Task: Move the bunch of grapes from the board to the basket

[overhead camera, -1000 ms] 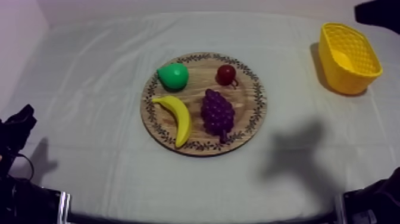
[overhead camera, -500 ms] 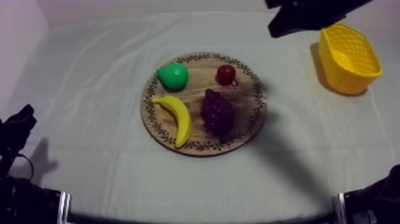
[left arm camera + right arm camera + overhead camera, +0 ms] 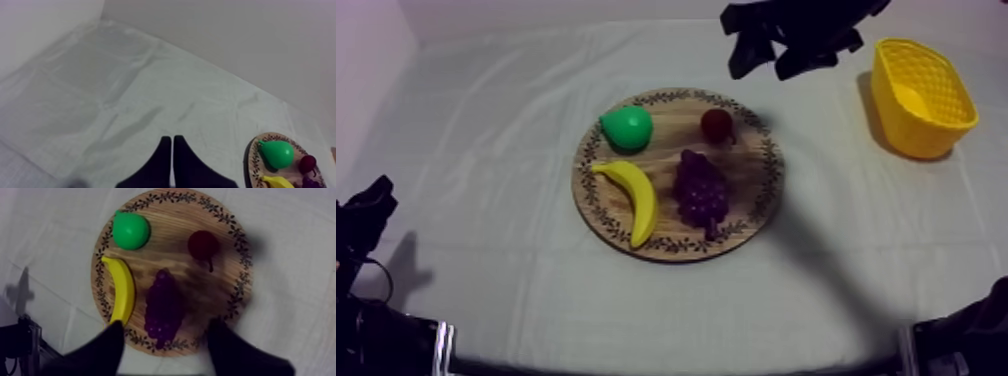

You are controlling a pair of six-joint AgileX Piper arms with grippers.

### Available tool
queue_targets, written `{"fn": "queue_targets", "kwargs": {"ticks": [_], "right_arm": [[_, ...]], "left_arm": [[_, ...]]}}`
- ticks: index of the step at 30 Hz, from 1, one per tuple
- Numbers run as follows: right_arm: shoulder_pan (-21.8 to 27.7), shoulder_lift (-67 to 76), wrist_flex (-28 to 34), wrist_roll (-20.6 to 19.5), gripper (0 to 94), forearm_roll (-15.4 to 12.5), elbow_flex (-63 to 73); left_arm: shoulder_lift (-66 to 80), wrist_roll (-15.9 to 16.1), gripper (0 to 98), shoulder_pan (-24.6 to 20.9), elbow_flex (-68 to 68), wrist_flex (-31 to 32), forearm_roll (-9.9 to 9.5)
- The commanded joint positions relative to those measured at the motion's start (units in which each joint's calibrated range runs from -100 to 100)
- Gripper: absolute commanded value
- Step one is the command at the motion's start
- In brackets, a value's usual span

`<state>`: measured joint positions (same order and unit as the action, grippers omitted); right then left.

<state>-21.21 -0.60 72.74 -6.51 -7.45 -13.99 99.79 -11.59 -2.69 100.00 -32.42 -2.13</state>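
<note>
The black fingers (image 3: 107, 348) of the right gripper (image 3: 761, 68) stand wide apart with nothing between them. In the right wrist view they frame the purple bunch of grapes (image 3: 162, 308) from above, without touching it. In the top view this gripper hangs above the grey-white clothed worktop (image 3: 486, 150), showing just past the far rim of the round wooden board with a patterned rim (image 3: 761, 190).

The grapes lie on the board's near right part. The yellow banana (image 3: 634, 195) lies just beside them on the left, with a narrow strip of wood between. The small red fruit (image 3: 716, 125) sits close beyond their upper end. To their right, bare wood runs out to the rim. The green pear (image 3: 627, 128) sits at the far left of the board, apart from the grapes.

The yellow basket (image 3: 936, 125) stands near the worktop's far right edge, well apart from the board, with bare cloth between them.

The left gripper (image 3: 171, 150) rests low at the left edge, its fingers pressed together into a narrow wedge, with open cloth between it and the board.
</note>
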Motion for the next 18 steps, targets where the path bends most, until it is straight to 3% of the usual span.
{"fn": "queue_targets", "kwargs": {"ticks": [1, 7, 18], "right_arm": [[0.23, -1.68, 0.83, 0.44, 73.6, -0.75, 0.68], [-0.29, -4.87, 0.37, 0.75, 85.4, -1.86, 0.02], [-1.91, -12.2, -4.87, 0.31, 89.3, -2.61, -3.44]], "left_arm": [[-0.05, 0.02, 0.1, -0.03, 0.0, 0.01, 0.01], [-0.05, 0.0, 0.1, -0.03, 0.0, 0.01, 0.01], [-0.05, -0.01, 0.1, -0.03, 0.0, 0.01, 0.01]]}}
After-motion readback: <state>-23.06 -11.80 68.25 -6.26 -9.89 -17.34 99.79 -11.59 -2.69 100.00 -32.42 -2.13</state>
